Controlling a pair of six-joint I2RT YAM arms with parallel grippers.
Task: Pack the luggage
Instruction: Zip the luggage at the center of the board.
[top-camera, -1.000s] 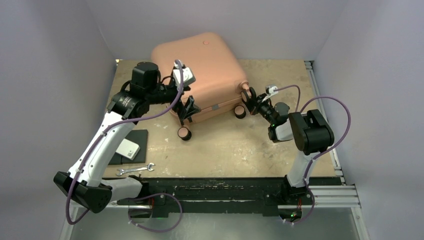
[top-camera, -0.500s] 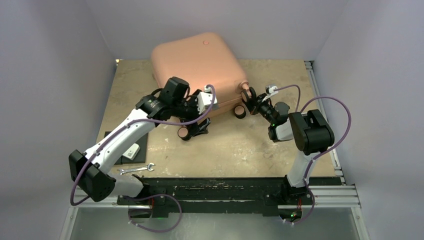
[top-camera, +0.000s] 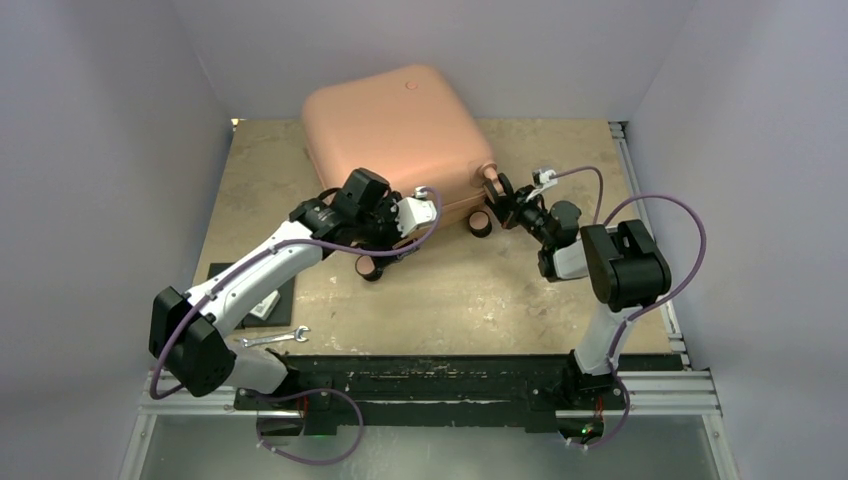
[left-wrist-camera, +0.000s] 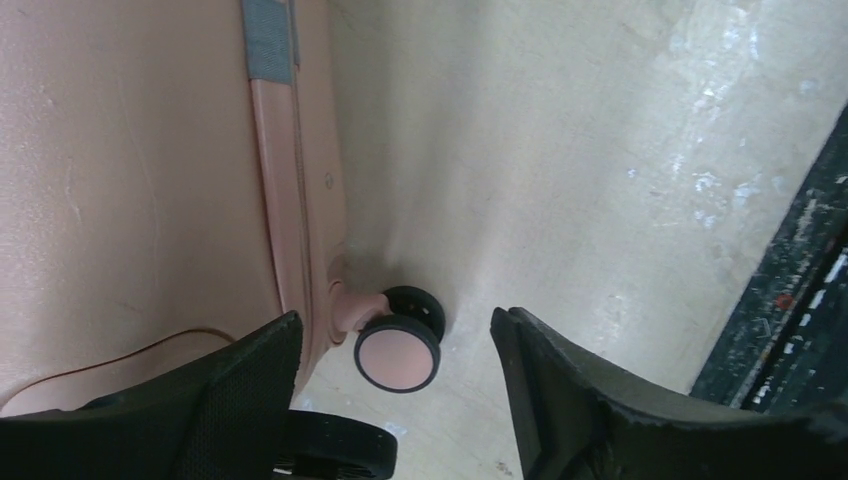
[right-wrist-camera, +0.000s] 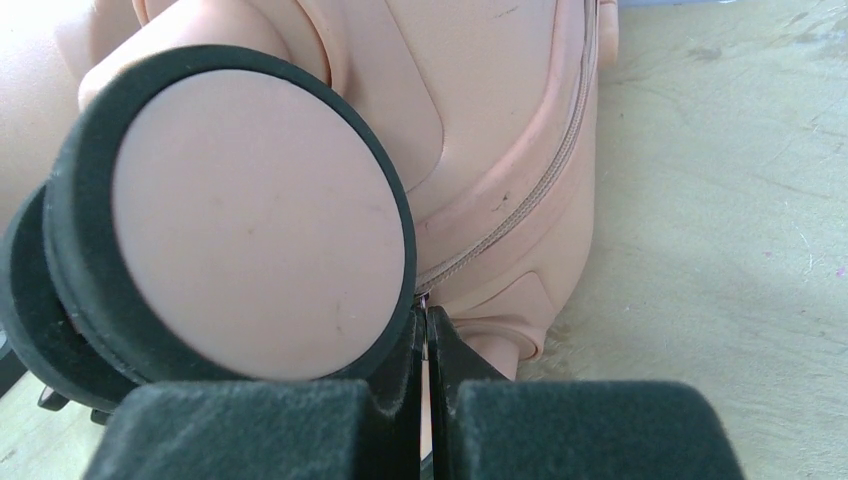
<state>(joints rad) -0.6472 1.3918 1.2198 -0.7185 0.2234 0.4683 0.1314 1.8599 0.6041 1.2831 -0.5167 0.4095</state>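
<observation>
The salmon-pink luggage (top-camera: 400, 125) lies shut at the back of the table, wheels toward me. My left gripper (top-camera: 388, 250) hangs open at its front edge, beside the near-left wheel (top-camera: 370, 267). In the left wrist view that gripper (left-wrist-camera: 395, 318) has its fingers (left-wrist-camera: 245, 385) apart, with a pink-and-black wheel (left-wrist-camera: 397, 357) beyond them and the shell's seam (left-wrist-camera: 290, 200) on the left. My right gripper (top-camera: 503, 197) is at the right corner. In the right wrist view it (right-wrist-camera: 425, 320) is shut where the zipper (right-wrist-camera: 560, 170) ends, a small tab between the tips, a wheel (right-wrist-camera: 250, 220) close on the left.
A flat black pad with a white box (top-camera: 262, 302) lies at the front left, partly under my left arm. A silver wrench (top-camera: 270, 339) rests near the table's front edge. A metal rail (top-camera: 650, 240) runs along the right side. Walls stand close on three sides.
My left arm has swung from the luggage's left side down to its front edge by the wheel, and its jaws have narrowed a little. The right arm has stayed put.
</observation>
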